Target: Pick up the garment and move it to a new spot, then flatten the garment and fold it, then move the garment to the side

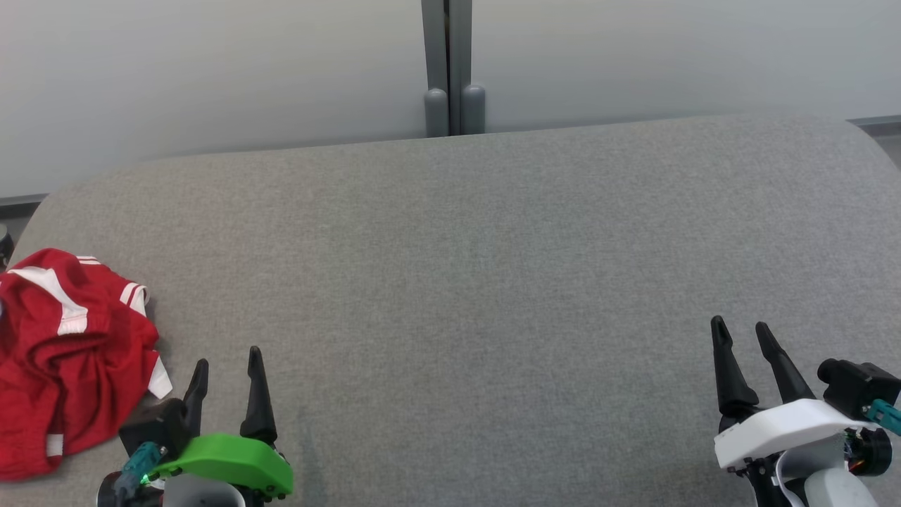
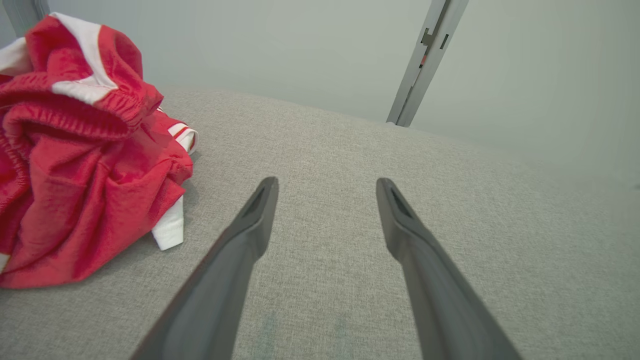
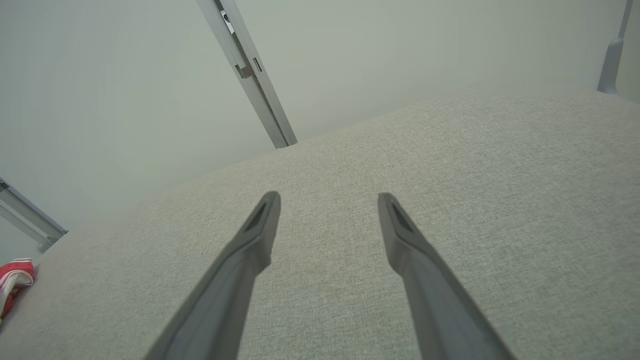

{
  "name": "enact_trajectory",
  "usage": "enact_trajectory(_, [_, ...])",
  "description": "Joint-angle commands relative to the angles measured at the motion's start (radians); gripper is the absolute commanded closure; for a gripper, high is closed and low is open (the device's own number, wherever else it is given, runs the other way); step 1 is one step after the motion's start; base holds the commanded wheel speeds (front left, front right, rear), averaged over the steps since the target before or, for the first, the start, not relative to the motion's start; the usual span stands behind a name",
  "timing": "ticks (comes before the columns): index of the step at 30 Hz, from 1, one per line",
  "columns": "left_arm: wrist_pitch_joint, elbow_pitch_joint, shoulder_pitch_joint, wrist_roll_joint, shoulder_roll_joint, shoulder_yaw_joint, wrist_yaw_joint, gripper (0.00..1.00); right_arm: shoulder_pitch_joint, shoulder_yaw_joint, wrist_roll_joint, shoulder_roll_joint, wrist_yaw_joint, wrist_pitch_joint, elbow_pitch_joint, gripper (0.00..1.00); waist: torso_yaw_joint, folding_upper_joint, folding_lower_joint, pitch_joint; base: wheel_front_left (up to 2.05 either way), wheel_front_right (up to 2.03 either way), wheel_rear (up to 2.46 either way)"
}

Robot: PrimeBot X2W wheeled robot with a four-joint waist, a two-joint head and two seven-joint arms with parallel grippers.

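A red garment (image 1: 67, 352) with white stripes lies crumpled in a heap at the near left corner of the grey fabric-covered table (image 1: 479, 267). The left wrist view shows the garment (image 2: 85, 165) bunched up, an elastic band on top and a white cuff at its near edge. My left gripper (image 1: 229, 360) stands open just right of the heap, apart from it, nothing between its fingers. At the near right my right gripper (image 1: 740, 327) is open too and holds nothing. The right wrist view catches the garment (image 3: 14, 282) small at its far left edge.
A pale wall runs behind the table, with a grey vertical post (image 1: 450, 67) at its middle. The table's far edge curves down at both back corners. The broad grey surface between my two grippers is bare fabric.
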State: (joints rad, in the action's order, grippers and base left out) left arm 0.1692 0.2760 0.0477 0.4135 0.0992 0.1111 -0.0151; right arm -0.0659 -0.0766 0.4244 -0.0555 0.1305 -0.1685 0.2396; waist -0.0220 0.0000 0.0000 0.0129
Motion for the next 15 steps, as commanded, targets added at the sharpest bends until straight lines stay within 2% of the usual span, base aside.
enact_trajectory(1, [0.01, -0.008, -0.005, -0.031, 0.008, 0.003, -0.005, 0.0, 0.0, 0.001, -0.029, -0.008, 0.0, -0.01, -0.01, 0.0, 0.0, 0.0, 0.0, 0.0, 0.0, 0.0, 0.0])
enact_trajectory(15, [0.04, -0.022, -0.002, -0.18, 0.025, 0.018, -0.055, 0.0, -0.006, 0.001, -0.161, -0.005, 0.0, -0.041, -0.05, 0.0, 0.005, 0.0, 0.0, 0.005, 0.0, 0.0, 0.0])
